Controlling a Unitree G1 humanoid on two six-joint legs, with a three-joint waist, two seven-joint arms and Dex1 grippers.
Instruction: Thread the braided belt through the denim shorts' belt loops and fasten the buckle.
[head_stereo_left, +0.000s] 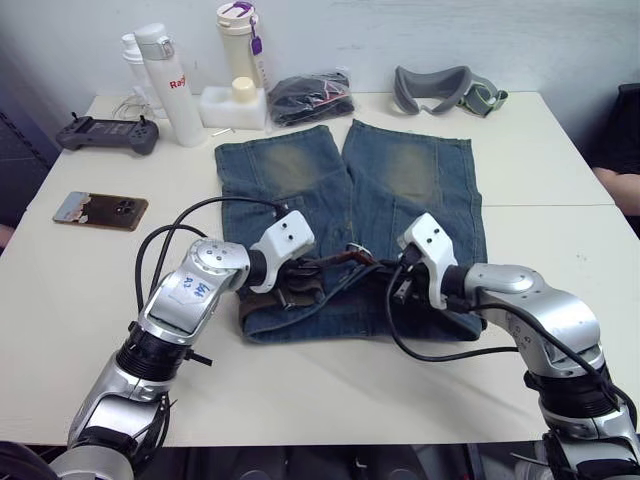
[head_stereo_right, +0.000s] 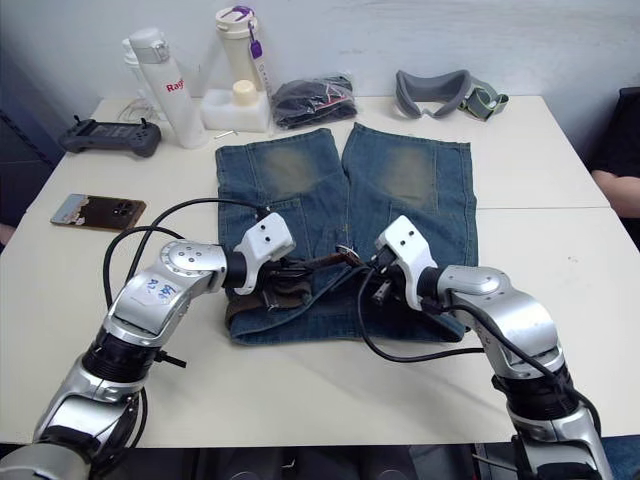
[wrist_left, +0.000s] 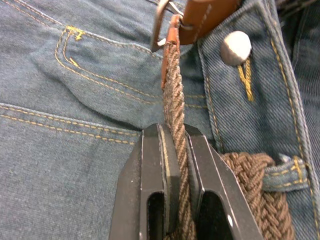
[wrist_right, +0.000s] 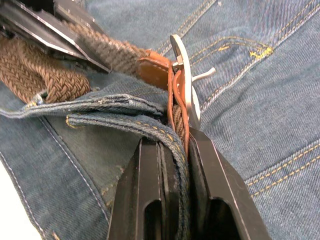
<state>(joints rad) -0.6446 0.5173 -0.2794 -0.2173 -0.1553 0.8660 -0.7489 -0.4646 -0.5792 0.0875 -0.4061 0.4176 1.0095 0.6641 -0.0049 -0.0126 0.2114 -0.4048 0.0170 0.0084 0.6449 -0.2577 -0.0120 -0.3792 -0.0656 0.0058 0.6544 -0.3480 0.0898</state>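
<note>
A phone (head_stereo_left: 100, 210) lies flat near the left edge of the white surface (head_stereo_left: 560, 250). Beyond it, at the far left corner, rests a dark game controller (head_stereo_left: 107, 133). Along the far edge stand a white bottle (head_stereo_left: 168, 85) and a cream bottle with a purple loop (head_stereo_left: 240, 45), then a black bundle in plastic (head_stereo_left: 312, 97) and grey goggles (head_stereo_left: 445, 89).
</note>
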